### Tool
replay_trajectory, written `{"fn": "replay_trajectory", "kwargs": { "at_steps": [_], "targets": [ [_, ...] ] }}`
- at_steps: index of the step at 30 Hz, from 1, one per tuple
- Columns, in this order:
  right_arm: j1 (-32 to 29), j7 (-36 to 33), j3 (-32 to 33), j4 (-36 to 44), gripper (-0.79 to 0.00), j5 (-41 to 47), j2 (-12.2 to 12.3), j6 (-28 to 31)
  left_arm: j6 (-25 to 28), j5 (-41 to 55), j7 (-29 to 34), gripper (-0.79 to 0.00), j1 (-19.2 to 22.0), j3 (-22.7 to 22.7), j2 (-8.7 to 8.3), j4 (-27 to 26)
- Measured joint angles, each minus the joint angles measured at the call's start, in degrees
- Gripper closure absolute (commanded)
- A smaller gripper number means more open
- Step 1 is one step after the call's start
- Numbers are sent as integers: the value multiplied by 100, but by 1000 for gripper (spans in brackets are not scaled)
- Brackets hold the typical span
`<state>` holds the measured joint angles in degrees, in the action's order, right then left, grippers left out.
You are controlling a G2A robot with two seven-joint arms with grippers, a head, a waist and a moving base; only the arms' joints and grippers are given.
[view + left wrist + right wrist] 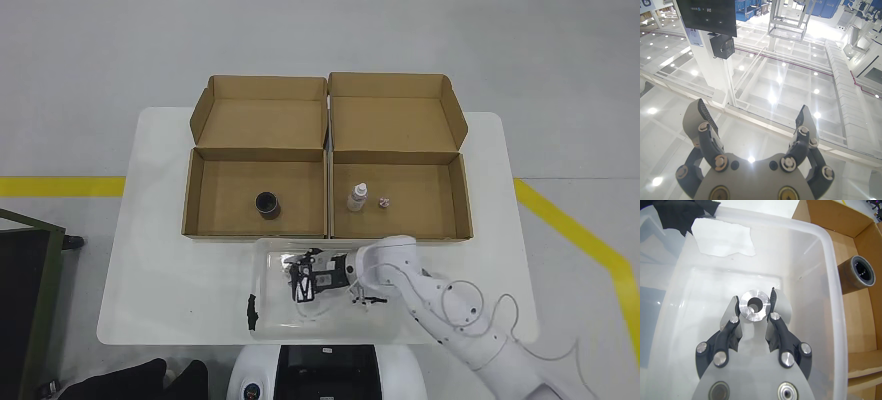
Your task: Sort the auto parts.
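One silver metal ring (754, 308), thick-walled w/ round centre bore, sits between closing fingers of right claw (754, 298), low inside clear plastic bin (831, 256) at front of white worktop (160, 280). Left claw (751, 106) is spread wide, holding nothing, aimed at ceiling. Just behind bin: 2 open cardboard boxes, one (195, 200) w/ dark cylindrical bearing (266, 205), other (460, 200) w/ small white bottle (357, 196). Grey floor w/ yellow line around. Bin wall on boxes' side is near right claw; more open room on opp. side.

Obscured and Cropped Items

Top view: the pale piece (386, 202) in the right box (430, 195) is too small to identify; the right arm (450, 305) covers one end of the clear bin (272, 290). Right wrist view: the black part (677, 213) is cut off at the edge
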<state>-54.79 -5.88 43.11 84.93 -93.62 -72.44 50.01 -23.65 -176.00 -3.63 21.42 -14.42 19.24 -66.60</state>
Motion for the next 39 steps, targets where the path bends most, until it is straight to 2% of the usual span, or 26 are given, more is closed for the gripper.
{"fn": "replay_trajectory", "kwargs": {
  "at_steps": [8,15,27,39],
  "targets": [
    [-27,92,136,331,0,342,43,378,0,0,0,-785,0,0,0,0],
    [-265,165,548,910,0,863,159,605,0,0,0,-785,0,0,0,0],
    [-555,423,1265,1936,0,1637,297,459,0,0,0,-785,0,0,0,0],
    [-472,818,2054,2577,0,2262,375,127,0,0,0,-785,0,0,0,0]
  ]
}}
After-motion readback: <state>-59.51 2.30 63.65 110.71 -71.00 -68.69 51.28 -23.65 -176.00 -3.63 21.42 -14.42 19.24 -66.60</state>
